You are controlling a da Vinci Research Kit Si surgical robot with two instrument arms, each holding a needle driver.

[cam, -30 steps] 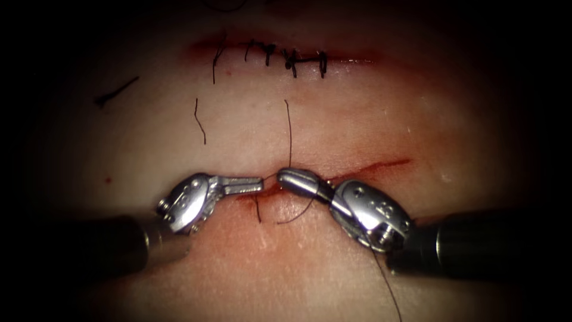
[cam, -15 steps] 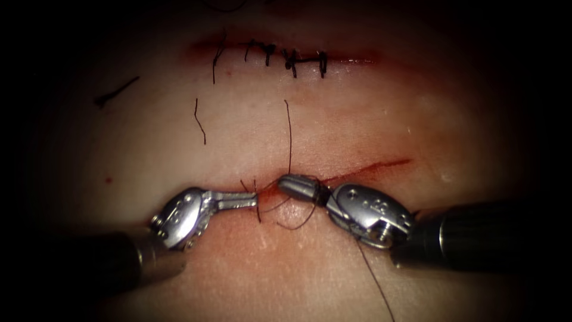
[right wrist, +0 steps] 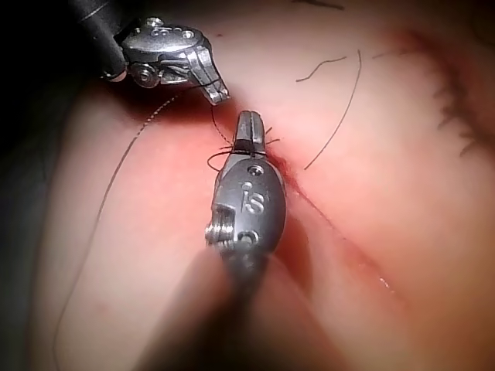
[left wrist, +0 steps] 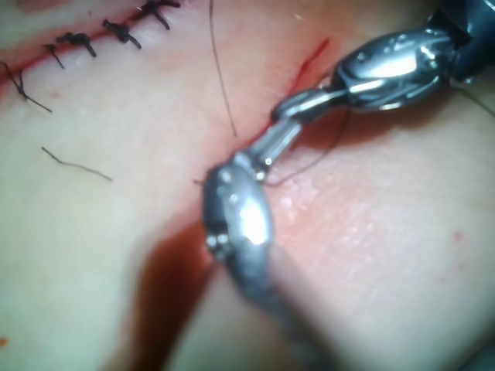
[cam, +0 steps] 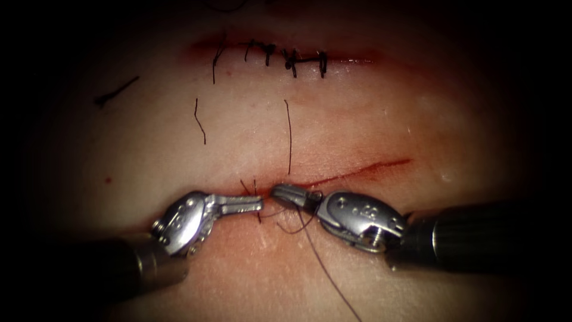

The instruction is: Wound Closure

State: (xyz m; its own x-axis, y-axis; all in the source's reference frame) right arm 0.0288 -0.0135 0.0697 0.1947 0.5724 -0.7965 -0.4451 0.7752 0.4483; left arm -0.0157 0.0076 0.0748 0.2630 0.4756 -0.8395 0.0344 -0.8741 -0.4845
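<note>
Both tools meet at the near cut (cam: 357, 172) in the tissue (cam: 369, 119). The left tool (cam: 257, 204) and right tool (cam: 279, 192) each look clenched on thread (cam: 289, 134). No needle can be made out. Good knotting probably needs even, gentle tension.

The tissue (cam: 357, 119) is pale and pink, with a red cut (cam: 351, 172) running across it, open toward the right. Dark thread (cam: 289, 137) lies straight up from the cut's middle, loops at the cut between the two gripper tips, and trails down toward the near edge. The needle may be hidden at the cut; it cannot be made out
</note>
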